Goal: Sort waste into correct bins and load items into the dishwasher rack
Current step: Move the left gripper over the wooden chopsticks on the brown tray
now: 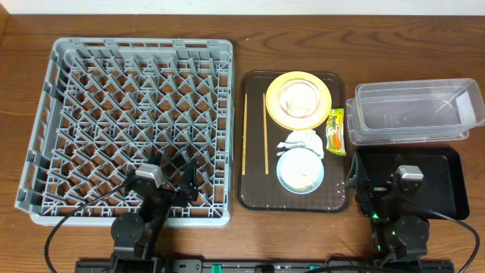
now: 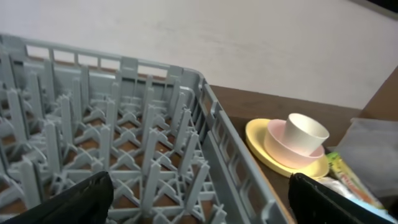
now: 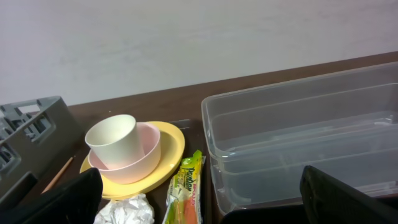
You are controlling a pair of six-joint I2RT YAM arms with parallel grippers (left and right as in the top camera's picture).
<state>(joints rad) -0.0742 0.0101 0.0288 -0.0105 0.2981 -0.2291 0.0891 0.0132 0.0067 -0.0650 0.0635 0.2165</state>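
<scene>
The grey dishwasher rack point(image 1: 129, 121) fills the left; my open, empty left gripper point(image 1: 170, 174) hangs over its near right corner point(image 2: 199, 205). On the brown tray, the yellow plate point(image 1: 303, 98) carries the pink bowl with the cream cup point(image 3: 112, 142) inside. Two chopsticks point(image 1: 244, 133) lie to its left. The crumpled napkin point(image 1: 303, 142), snack wrapper point(image 1: 336, 130) and light blue bowl point(image 1: 300, 170) holding rice scraps sit nearer. My open, empty right gripper point(image 1: 377, 186) is over the black bin point(image 1: 424, 189), facing the clear bin point(image 1: 417, 112).
The dark brown serving tray point(image 1: 254, 193) lies between the rack and the bins. The clear bin point(image 3: 298, 137) stands just behind the black one at the right. Bare wooden table point(image 1: 235, 30) runs along the back edge.
</scene>
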